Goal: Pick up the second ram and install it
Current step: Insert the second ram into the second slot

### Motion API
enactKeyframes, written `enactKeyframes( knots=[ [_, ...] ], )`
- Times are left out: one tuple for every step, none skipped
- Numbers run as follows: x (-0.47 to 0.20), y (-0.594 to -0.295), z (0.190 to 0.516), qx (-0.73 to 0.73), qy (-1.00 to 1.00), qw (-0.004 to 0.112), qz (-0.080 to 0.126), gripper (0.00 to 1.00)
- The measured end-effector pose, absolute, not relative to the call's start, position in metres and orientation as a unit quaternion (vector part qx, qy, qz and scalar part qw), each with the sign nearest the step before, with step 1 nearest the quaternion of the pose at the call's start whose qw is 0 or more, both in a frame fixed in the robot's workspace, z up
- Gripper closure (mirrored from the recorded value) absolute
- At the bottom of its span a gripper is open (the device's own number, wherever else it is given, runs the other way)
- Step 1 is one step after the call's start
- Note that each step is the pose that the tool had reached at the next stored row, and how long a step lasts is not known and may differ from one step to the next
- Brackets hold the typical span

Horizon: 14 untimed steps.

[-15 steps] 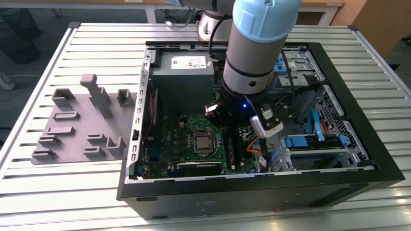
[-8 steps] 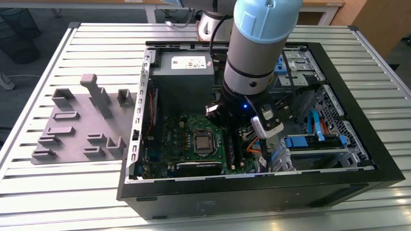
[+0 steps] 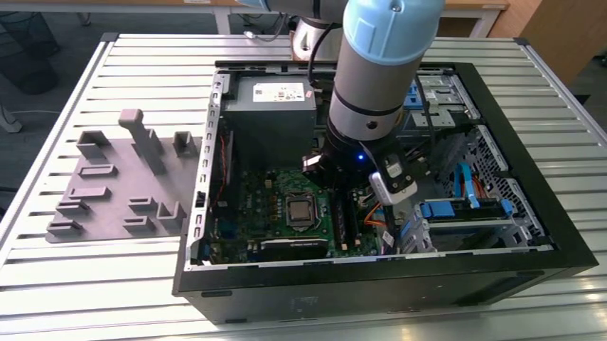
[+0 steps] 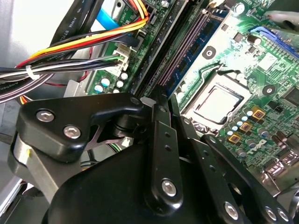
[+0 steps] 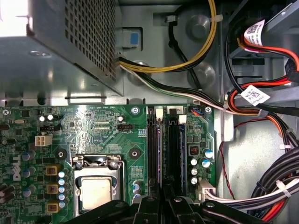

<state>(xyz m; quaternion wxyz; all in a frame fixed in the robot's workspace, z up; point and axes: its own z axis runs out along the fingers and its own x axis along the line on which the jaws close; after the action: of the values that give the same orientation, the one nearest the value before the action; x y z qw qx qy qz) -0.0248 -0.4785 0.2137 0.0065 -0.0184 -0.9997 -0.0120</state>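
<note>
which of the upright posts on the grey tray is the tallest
The middle post on the grey moulded tray: it rises well above the stubby blocks on either side of it.

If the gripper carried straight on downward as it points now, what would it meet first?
Probably the long black memory slots on the green motherboard, directly beneath the gripper; the remaining gap is unclear.

Grey moulded tray point(image 3: 119, 192) lies beside the open computer case point(image 3: 379, 277) on a slatted table point(image 3: 57, 284).
</note>
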Motion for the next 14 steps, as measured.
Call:
enactKeyframes(
  knots=[
    [-0.0245,-0.4785,0.2136,-0.018,-1.000,0.007,-0.012,0.86],
    [-0.0245,-0.4785,0.2136,-0.018,-1.000,0.007,-0.012,0.86],
    [-0.0245,-0.4785,0.2136,-0.018,-1.000,0.007,-0.012,0.86],
    [-0.0245,-0.4785,0.2136,-0.018,-1.000,0.007,-0.012,0.86],
    [-0.0244,-0.4785,0.2136,-0.018,-1.000,0.007,-0.012,0.86],
    [-0.0244,-0.4785,0.2136,-0.018,-1.000,0.007,-0.012,0.86],
    [-0.0244,-0.4784,0.2136,-0.017,-1.000,0.007,-0.012,0.86],
    [-0.0243,-0.4783,0.2135,-0.017,-1.000,0.007,-0.012,0.86],
    [-0.0243,-0.4782,0.2135,-0.017,-1.000,0.007,-0.012,0.86],
    [-0.0243,-0.4781,0.2136,-0.017,-1.000,0.007,-0.012,0.86],
    [-0.0242,-0.4781,0.2136,-0.017,-1.000,0.007,-0.012,0.86],
    [-0.0241,-0.4780,0.2136,-0.017,-1.000,0.007,-0.012,0.86],
    [-0.0240,-0.4778,0.2136,-0.017,-1.000,0.007,-0.011,0.86],
    [-0.0240,-0.4776,0.2136,-0.015,-1.000,0.007,-0.011,0.86]
  ],
)
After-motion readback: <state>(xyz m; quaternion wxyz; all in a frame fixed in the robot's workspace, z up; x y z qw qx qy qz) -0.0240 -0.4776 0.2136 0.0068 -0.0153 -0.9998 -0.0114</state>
